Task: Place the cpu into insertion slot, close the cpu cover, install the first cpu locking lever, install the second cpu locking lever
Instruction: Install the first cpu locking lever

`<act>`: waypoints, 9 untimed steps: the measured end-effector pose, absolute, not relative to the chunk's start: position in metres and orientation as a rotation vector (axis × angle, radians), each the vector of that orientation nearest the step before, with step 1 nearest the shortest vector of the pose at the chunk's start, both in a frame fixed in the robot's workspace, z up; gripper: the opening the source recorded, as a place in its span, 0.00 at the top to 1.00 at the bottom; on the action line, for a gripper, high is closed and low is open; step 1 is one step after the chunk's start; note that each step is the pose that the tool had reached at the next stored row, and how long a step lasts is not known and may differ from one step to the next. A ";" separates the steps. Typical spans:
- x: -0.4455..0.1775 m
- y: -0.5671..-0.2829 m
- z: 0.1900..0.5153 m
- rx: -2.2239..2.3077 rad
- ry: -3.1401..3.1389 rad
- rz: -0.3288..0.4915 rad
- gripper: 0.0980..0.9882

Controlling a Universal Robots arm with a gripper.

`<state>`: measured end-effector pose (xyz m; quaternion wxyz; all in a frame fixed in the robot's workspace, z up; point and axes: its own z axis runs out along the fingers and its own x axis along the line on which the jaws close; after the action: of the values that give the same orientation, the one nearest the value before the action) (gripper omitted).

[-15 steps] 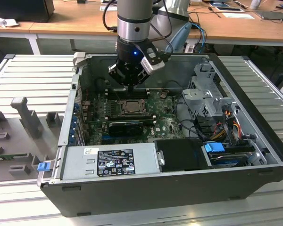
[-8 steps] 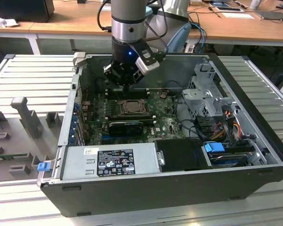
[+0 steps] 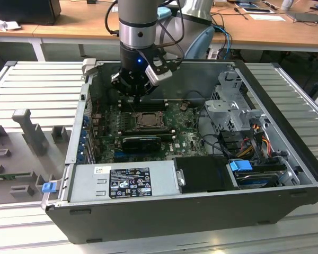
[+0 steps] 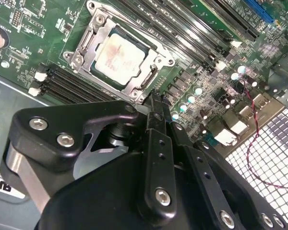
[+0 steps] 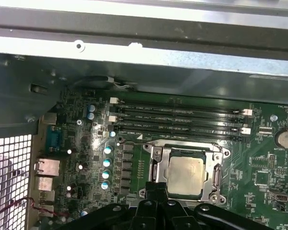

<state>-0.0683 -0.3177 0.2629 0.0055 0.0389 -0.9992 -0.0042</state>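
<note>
The end effector (image 4: pixel 155 99), closed and empty, hangs beside the cover (image 4: pixel 86 48). The seated chip (image 4: pixel 119 53) looks light and fragile, best held by its edges.

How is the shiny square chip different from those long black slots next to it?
The chip is square; the slots are long and thin. The chip is pale and silvery; the slots are black with white end clips. A metal frame rings the chip; the slots have none. Both sit on the green board.

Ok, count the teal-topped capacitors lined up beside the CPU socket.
4, in a row beside the insertion slot: one teal capacitor, a second, a third, the fourth nearest the tool. More may be hidden.
</note>
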 end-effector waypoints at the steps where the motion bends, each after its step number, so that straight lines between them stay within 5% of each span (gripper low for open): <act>1: -0.068 -0.318 0.263 0.122 -3.128 -0.013 0.99; 9: -0.069 -0.318 0.263 0.122 -3.128 -0.013 0.99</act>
<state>-0.0695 -0.3177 0.2627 0.0054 0.0388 -0.9992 -0.0043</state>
